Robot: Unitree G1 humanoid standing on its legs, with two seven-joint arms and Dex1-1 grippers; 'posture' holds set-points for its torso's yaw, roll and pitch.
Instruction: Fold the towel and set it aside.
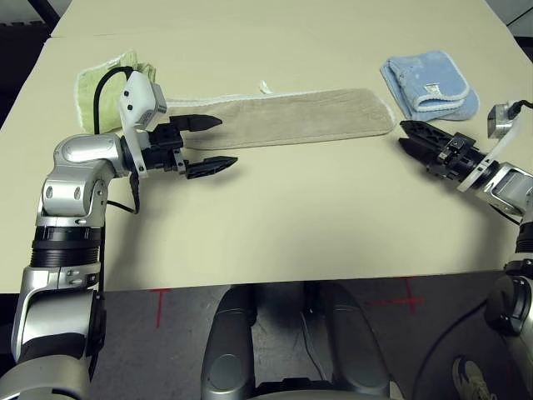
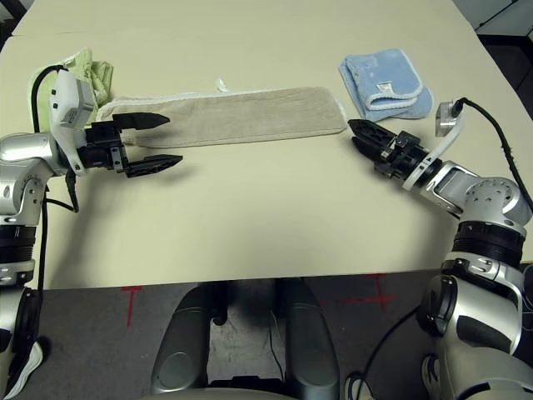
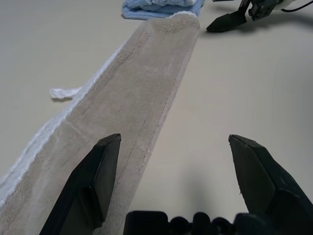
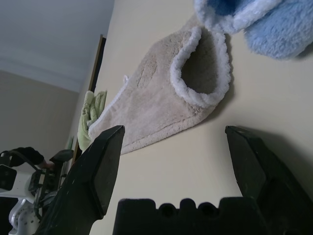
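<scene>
The towel [image 1: 283, 118] lies in a long strip between the left gripper [image 1: 208, 144] and right gripper [image 1: 414, 137], each wide open, empty, at one end.

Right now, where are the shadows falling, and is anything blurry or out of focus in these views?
Left eye view: even lighting, a soft shadow under the left gripper on the table. Left wrist view: its own fingers look soft up close, with a faint shadow between them; the towel is sharper. Right wrist view: the light blue towel is fuzzy, and the towel's folded end casts a dark shadow.
</scene>
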